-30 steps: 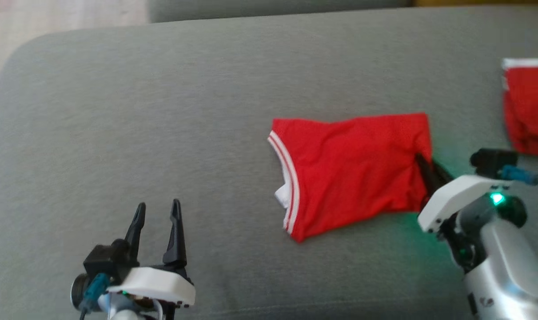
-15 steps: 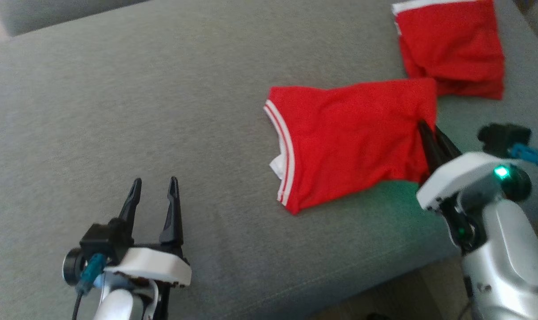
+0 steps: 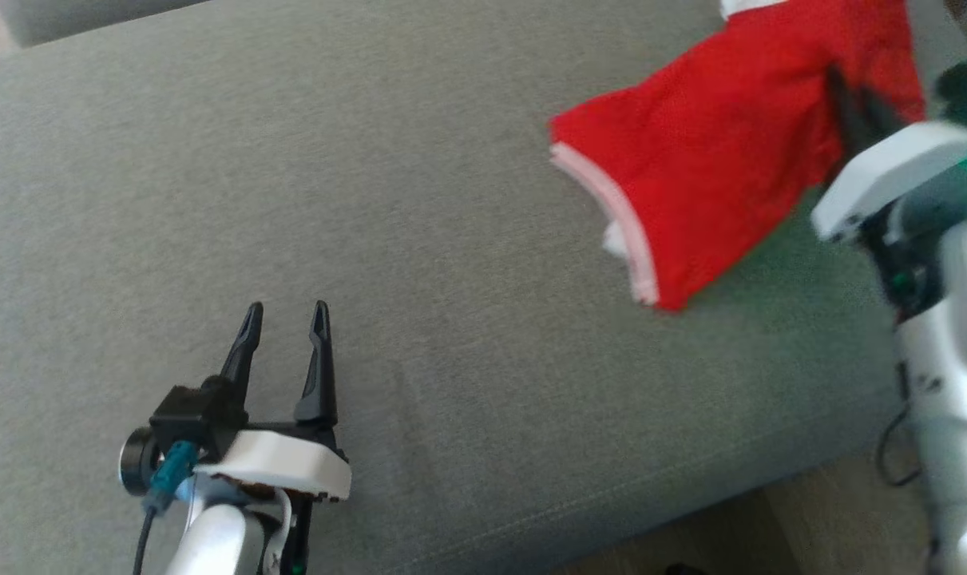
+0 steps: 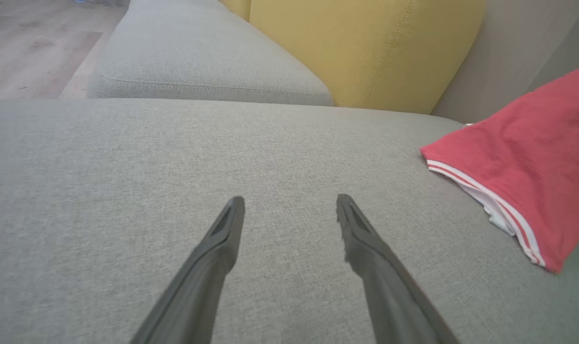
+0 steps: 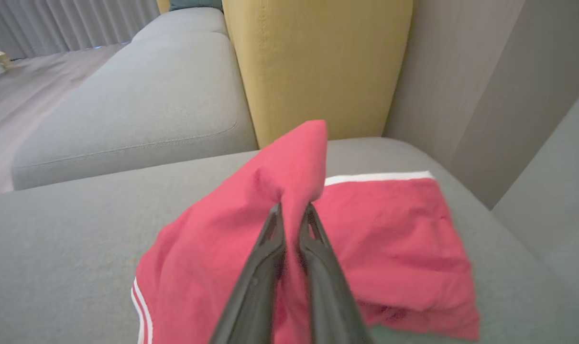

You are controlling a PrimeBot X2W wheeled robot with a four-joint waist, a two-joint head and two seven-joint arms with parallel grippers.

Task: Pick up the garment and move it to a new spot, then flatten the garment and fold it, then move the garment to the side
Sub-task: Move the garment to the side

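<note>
Right gripper [image 5: 291,210]: clenched on the garment [image 5: 222,239]. In the right wrist view the two dark fingers are nearly together, with a fold of red cloth pinched between the tips. The pinched edge peaks just above the fingertips. The rest of the cloth drapes down and away to the left of the fingers, and a hem with white stripes shows at the lower left.

Just beyond these fingers and to their right, a second red garment [image 5: 394,229] with a white band lies flat on the grey sofa seat [image 3: 291,160]. The held garment hangs in front of part of it. A yellow cushion [image 5: 318,62] stands upright farther ahead.

Left gripper [image 3: 287,307]: released, fingers spread, nothing between them. It hovers over bare seat, well apart from the right gripper. From the left wrist view the garment sits off to the right of these fingers, striped hem nearest them. Its low corner reaches down to the seat. I cannot tell whether it rests there. The head view is blurred around the right gripper.
</note>
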